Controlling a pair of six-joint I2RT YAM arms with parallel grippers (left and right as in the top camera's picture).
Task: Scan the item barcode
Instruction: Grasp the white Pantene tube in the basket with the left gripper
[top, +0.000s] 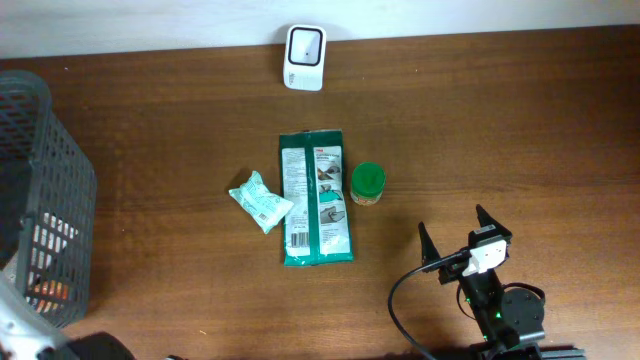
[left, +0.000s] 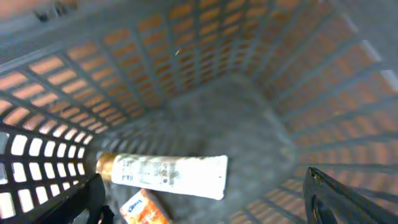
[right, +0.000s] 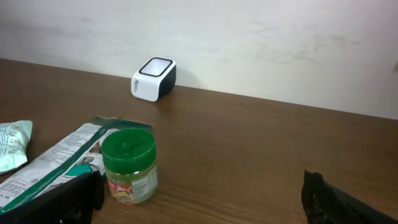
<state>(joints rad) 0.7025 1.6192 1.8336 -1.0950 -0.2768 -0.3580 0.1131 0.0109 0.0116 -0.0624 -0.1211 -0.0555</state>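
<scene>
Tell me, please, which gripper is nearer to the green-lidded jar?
Right. The right gripper is open, a short way to the right of the green-lidded jar and closer to the robot. The left gripper is open above the basket, far off to the left.

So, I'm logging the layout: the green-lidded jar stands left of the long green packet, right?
Not quite. The overhead view shows the green-lidded jar standing right of the long green packet, close beside it.
</scene>
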